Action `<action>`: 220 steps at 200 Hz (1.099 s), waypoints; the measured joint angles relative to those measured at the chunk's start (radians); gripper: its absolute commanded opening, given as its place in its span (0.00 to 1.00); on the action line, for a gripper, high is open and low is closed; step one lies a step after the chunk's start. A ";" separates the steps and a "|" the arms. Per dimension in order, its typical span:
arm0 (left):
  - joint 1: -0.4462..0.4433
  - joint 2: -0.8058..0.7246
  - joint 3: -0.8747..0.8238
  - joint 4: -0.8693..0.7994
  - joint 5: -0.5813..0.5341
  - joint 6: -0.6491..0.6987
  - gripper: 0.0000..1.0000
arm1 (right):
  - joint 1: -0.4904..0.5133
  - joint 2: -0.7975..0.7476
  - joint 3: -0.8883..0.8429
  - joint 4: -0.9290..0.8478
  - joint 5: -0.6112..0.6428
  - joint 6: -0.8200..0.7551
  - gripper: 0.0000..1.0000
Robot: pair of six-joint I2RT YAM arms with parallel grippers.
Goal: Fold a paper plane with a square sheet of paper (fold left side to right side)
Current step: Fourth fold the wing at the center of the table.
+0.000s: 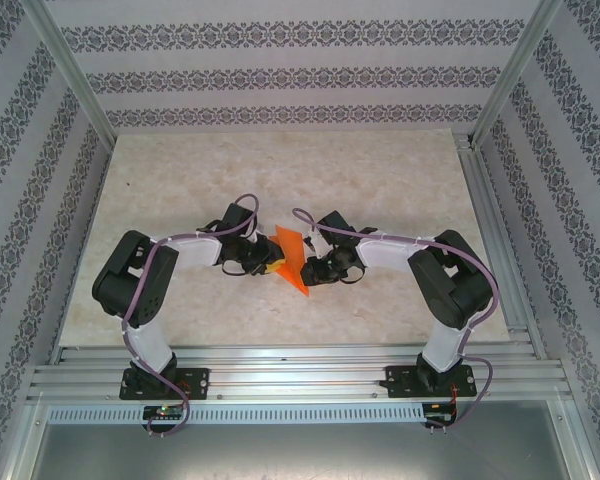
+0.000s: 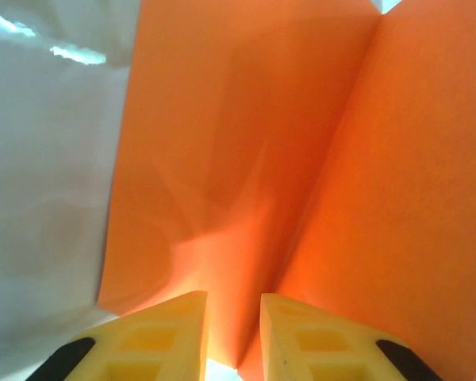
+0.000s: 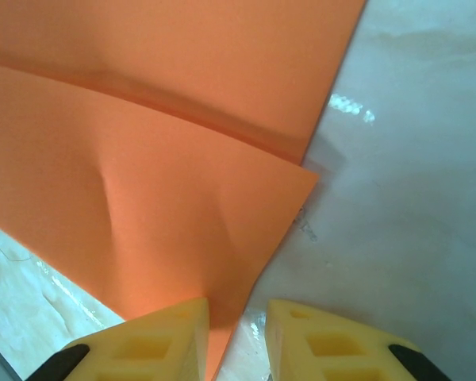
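L-to-R fold underway: square sheet of paper (image 1: 292,258) sits creased btwn both arms. Left gripper (image 2: 232,308) and right gripper (image 3: 238,311) are narrowly open, prob. not pinching. Next: flatten crease.

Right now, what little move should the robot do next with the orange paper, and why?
Probably pinch the left gripper shut on the paper: its crease runs down between the open fingers, and the two halves stand apart in a V.

Creased orange sheet (image 2: 222,159), its fold between fingers (image 2: 155,341) of left hand (image 2: 233,317)
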 measured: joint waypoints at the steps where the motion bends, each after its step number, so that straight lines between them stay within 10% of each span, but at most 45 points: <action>1: 0.000 0.000 0.000 0.000 0.000 0.000 0.25 | 0.000 0.000 0.000 0.000 0.000 0.000 0.27; 220: -0.072 -0.100 -0.079 0.167 0.018 -0.115 0.51 | 0.000 0.004 0.004 -0.005 -0.003 0.000 0.27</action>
